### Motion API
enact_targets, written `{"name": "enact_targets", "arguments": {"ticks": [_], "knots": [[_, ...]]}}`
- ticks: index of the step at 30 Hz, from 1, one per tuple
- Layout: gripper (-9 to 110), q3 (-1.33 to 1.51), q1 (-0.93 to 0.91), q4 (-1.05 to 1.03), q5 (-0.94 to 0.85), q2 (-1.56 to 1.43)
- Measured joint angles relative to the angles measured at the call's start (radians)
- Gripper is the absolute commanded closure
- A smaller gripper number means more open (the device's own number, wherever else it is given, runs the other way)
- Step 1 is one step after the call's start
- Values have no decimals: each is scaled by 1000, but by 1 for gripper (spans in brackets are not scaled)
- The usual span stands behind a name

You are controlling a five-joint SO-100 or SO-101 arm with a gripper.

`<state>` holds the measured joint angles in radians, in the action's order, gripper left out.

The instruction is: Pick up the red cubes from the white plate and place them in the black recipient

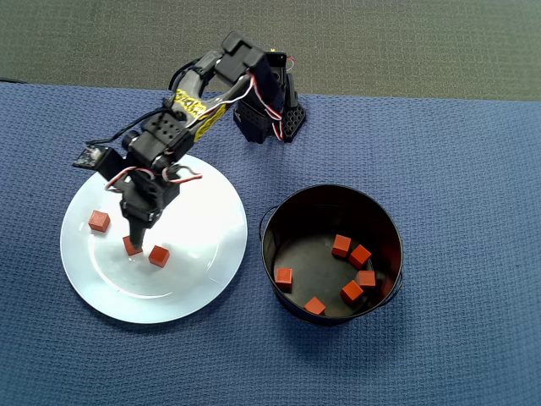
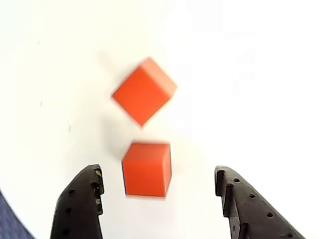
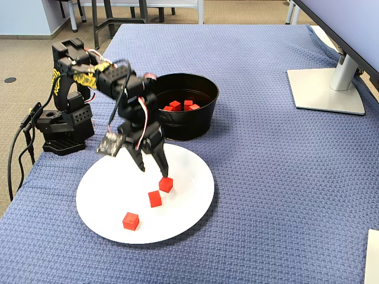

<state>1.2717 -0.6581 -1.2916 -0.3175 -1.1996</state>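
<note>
Three red cubes lie on the white plate (image 1: 203, 288): one at the left (image 1: 99, 221), a middle one (image 1: 132, 245) and one to its right (image 1: 159, 255). My gripper (image 1: 135, 233) is open and hangs just over the middle cube, partly covering it. In the wrist view that cube (image 2: 147, 169) sits between the two black fingers (image 2: 82, 204), touching neither, with a second cube (image 2: 144, 90) beyond it. The fixed view shows the gripper (image 3: 153, 170) above the cubes (image 3: 155, 199). The black recipient (image 1: 269, 245) stands right of the plate with several red cubes (image 1: 341, 245) inside.
The arm's base (image 1: 270, 114) stands behind the plate near the blue cloth's far edge. In the fixed view a monitor stand (image 3: 325, 89) sits at the far right of the table, and the black recipient (image 3: 189, 124) nearly touches the plate's (image 3: 195, 201) far rim.
</note>
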Motion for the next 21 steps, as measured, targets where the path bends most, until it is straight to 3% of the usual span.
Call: {"name": "enact_targets", "arguments": {"ticks": [8, 21], "knots": [[82, -206, 8, -44, -11, 201], [84, -302, 37, -46, -20, 305]]}}
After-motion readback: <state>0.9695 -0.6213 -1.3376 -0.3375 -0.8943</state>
